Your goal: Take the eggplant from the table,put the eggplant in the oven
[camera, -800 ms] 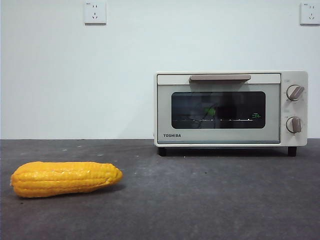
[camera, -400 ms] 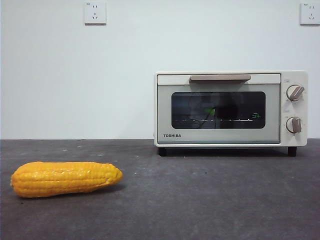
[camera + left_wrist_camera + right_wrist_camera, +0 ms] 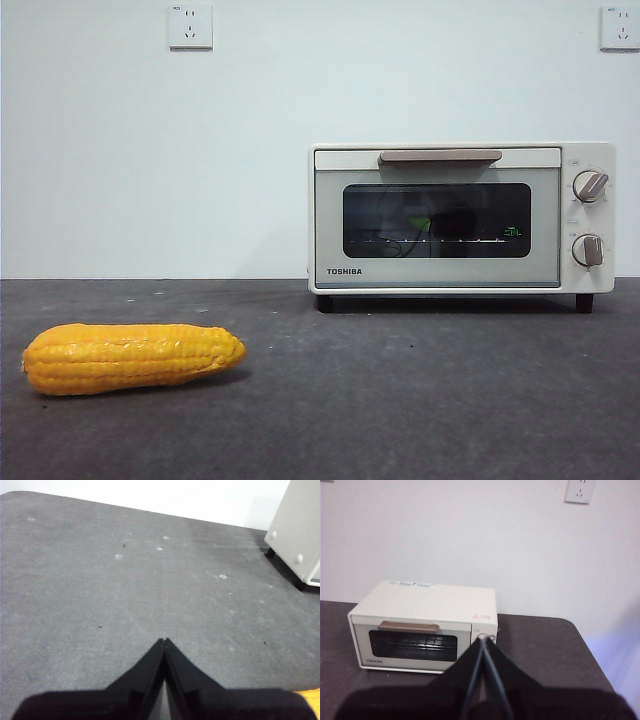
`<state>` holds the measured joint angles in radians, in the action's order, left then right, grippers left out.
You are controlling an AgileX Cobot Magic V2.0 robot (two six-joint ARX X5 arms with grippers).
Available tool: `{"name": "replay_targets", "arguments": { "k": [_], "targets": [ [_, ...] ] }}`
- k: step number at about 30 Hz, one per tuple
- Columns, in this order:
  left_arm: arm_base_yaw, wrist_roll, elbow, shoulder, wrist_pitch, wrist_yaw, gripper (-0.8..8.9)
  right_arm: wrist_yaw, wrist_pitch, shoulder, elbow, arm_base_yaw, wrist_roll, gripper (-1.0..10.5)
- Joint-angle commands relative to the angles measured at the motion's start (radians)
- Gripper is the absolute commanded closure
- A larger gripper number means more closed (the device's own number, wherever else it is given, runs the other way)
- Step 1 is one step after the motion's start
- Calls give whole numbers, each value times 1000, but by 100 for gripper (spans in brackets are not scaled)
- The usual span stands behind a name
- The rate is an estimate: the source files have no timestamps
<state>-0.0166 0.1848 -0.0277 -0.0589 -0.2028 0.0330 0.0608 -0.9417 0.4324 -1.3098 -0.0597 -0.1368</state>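
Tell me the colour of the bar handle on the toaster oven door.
Beige-brown bar handle on the cream-white toaster oven; clearest in the front view.

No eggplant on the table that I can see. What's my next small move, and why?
Probably no grasp: check inside the oven first. Its door is closed, and a green patch behind the glass may be the eggplant's stem, too dim to be sure. Only the corn cob lies on the table; the left gripper and right gripper are shut, holding nothing.

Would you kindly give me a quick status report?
Left gripper and right gripper shut, empty. Oven door closed; green visible through its glass. Corn on table.
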Motion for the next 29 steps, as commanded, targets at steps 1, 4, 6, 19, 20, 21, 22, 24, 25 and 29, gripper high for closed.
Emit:
{"name": "replay_targets", "arguments": {
  "k": [1, 4, 6, 19, 20, 21, 22, 24, 25, 29],
  "targets": [
    [2, 6, 9, 0, 9, 0, 817, -1, 93, -85, 168, -2, -6, 946],
    [2, 6, 9, 0, 9, 0, 817, -2, 224, -166, 353, 0, -6, 946],
    [2, 6, 9, 0, 9, 0, 817, 0, 328, -211, 478, 2, -5, 946],
    [2, 6, 9, 0, 9, 0, 817, 2, 716, -416, 1071, 35, 9, 946],
    [2, 6, 9, 0, 9, 0, 817, 2, 719, -426, 1093, 37, 9, 946],
    [2, 6, 9, 0, 9, 0, 817, 1, 724, -425, 1112, 40, 10, 946],
    [2, 6, 9, 0, 9, 0, 817, -1, 726, -425, 1128, 40, 9, 946],
    [2, 6, 9, 0, 9, 0, 817, -1, 726, -425, 1150, 40, 10, 946],
    [2, 6, 9, 0, 9, 0, 817, -2, 727, -425, 1159, 40, 10, 946],
    [2, 6, 9, -2, 9, 0, 817, -2, 737, -425, 1187, 40, 11, 946]
  ]
}}
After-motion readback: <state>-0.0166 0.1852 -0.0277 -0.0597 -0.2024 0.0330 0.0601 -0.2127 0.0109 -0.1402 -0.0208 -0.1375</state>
